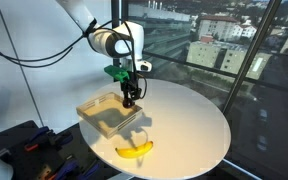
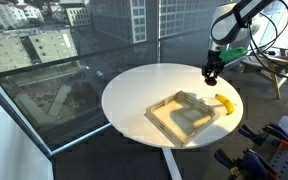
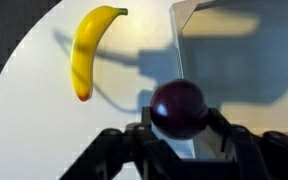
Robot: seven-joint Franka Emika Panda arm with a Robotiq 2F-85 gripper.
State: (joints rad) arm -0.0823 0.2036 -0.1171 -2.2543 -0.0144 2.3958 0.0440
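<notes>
Fingers clamped on the dark plum, suspended over the tray rim, near the banana. I judge this the carry step; lowering calls for centring first.

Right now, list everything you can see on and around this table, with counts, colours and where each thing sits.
table: one, white, round, beside the windows
tray: one, pale wood, on the table, below the gripper
banana: one, yellow, lying on the table next to the tray, not touching it
round fruit: one, dark purple, held in the air at about the tray's edge
arm: one, white, reaching over the table
gripper: one, black, closed on the round fruit
</notes>
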